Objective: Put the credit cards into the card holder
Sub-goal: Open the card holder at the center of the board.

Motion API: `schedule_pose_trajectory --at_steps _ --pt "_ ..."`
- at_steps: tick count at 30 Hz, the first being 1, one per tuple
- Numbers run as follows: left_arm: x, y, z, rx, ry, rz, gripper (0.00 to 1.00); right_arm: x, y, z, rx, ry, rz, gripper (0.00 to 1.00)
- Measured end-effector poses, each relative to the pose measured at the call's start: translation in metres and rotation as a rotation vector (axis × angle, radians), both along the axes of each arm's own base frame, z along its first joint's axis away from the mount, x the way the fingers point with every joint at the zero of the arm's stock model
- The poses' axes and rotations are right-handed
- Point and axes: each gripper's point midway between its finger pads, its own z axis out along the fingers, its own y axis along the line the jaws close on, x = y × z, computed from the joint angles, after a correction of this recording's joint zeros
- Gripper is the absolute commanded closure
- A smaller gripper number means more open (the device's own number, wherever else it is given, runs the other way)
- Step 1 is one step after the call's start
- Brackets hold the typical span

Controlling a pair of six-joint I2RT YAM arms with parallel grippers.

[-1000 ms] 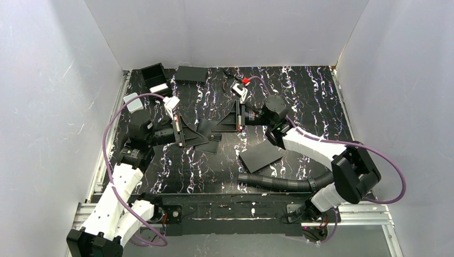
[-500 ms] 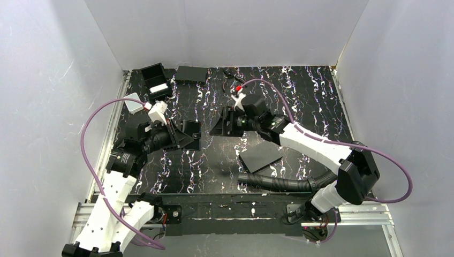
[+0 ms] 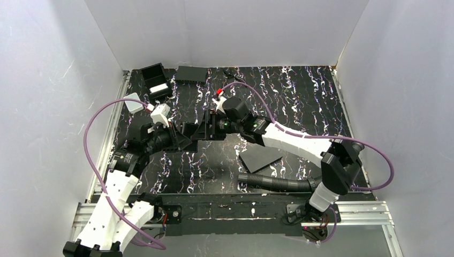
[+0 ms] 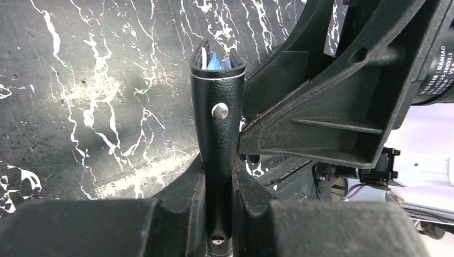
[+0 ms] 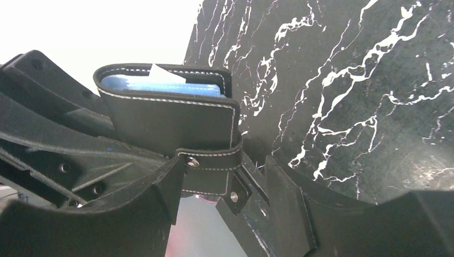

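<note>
A black leather card holder (image 4: 218,118) stands upright, clamped between the fingers of my left gripper (image 4: 219,179). Blue credit cards (image 4: 216,60) sit in its open top. In the right wrist view the holder (image 5: 171,120) faces the camera, with the blue cards (image 5: 160,84) and a white slip inside. Its snap strap (image 5: 209,160) lies between the spread fingers of my right gripper (image 5: 219,179), which looks open around the holder's lower end. In the top view the left gripper (image 3: 184,140) and right gripper (image 3: 201,130) meet at the holder left of centre.
A matte black flat sheet (image 3: 260,156) lies at centre right. A black open box (image 3: 154,79) and a flat black case (image 3: 191,73) are at the back left, with a white block (image 3: 134,103) by the left rail. A corrugated hose (image 3: 278,183) runs along the front.
The right gripper has moved left across the table to the holder. The left gripper has turned and carried the holder a little left, and the two now meet.
</note>
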Motion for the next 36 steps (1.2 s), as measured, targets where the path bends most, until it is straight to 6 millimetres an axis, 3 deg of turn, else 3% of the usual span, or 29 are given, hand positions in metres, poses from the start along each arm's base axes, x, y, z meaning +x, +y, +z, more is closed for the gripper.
schedule_pose_trajectory --at_steps 15,28,32,36 --pt "-0.001 0.005 -0.007 0.056 -0.059 -0.014 1.00 -0.002 0.014 -0.002 -0.013 0.008 -0.010 0.27" --pt "-0.004 0.016 -0.005 0.109 -0.107 0.017 1.00 -0.006 0.024 0.009 -0.087 -0.084 -0.048 0.67" --pt "-0.005 0.019 -0.001 0.118 -0.132 0.034 1.00 -0.008 0.028 0.013 -0.088 -0.114 -0.051 0.70" --pt "-0.005 0.022 -0.002 0.129 -0.132 0.047 1.00 -0.008 0.028 0.012 -0.101 -0.138 -0.062 0.82"
